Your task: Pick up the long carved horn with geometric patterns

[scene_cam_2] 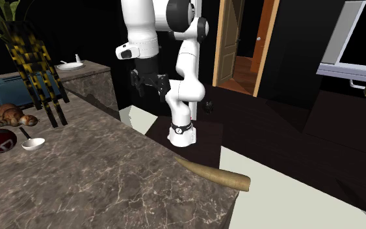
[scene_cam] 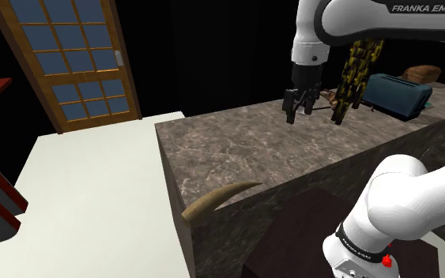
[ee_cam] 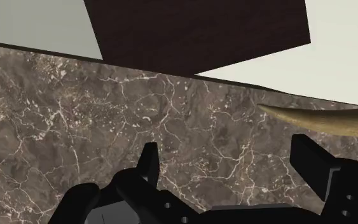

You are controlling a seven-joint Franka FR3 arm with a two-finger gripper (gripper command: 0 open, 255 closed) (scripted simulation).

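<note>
1 horn (scene_cam: 216, 199) @ ctr (scene_cam: 236, 150) edge, jaws apart

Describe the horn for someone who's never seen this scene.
Find the brown marbled counter. At its corner near the robot's stand lies the horn, butt end hanging over the edge. It's the lone tan, curved, tapering piece, apart from everything else on the counter.

In the wrist view the horn (ee_cam: 317, 119) runs out past the picture's edge just ahead of one of the fingers (ee_cam: 317, 167), its thick end cut off. Behind the fingers, only the marbled surface (scene_cam: 236, 150) of the counter shows.
</note>
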